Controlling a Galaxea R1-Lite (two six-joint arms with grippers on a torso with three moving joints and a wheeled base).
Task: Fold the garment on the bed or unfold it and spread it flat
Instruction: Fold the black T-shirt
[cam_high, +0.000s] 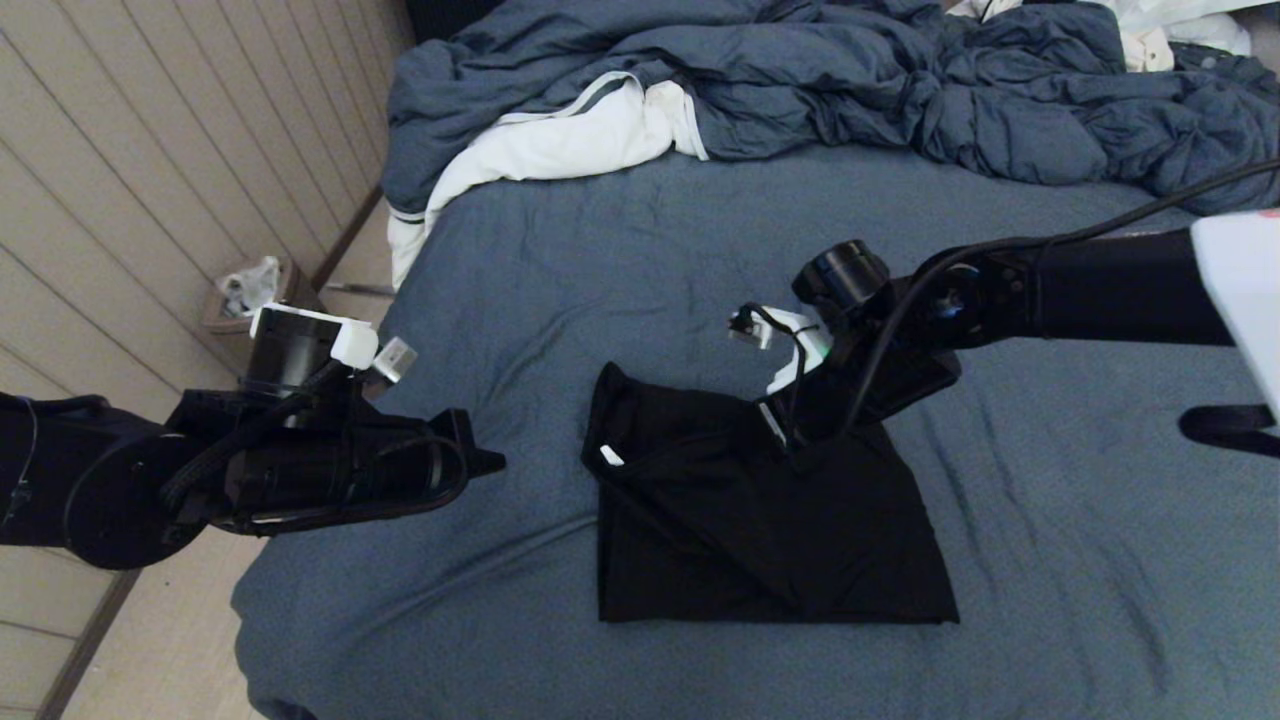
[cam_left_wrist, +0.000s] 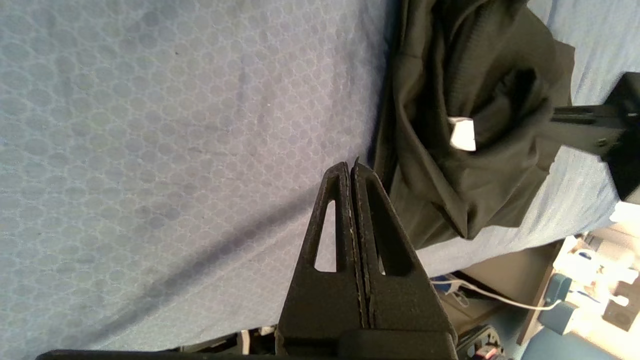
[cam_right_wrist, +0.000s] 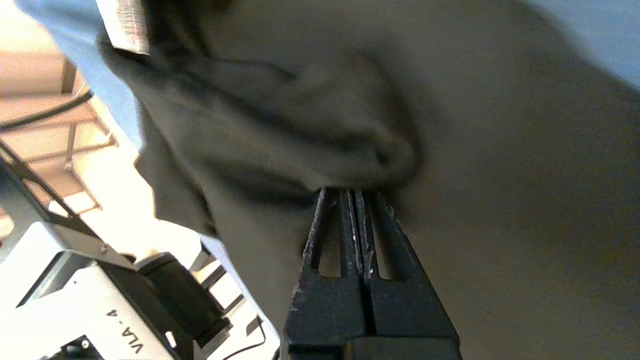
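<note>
Your garment (cam_high: 740, 520) lies on bed (cam_high: 1050, 560), mid-width, toward near edge. Duvet (cam_high: 900, 90) heaped along far edge; white cloth (cam_high: 560, 140) at far-left corner, draped over left edge. Your right end effector (cam_right_wrist: 354, 192) on garment's far part, touching fabric. Your left end effector (cam_left_wrist: 351, 167) above left edge, just beside garment, apart from it.

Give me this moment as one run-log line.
garment: black, partly folded on bed | right gripper: shut, pinching a fold of garment | left gripper: shut, empty, over the sheet beside it
</note>
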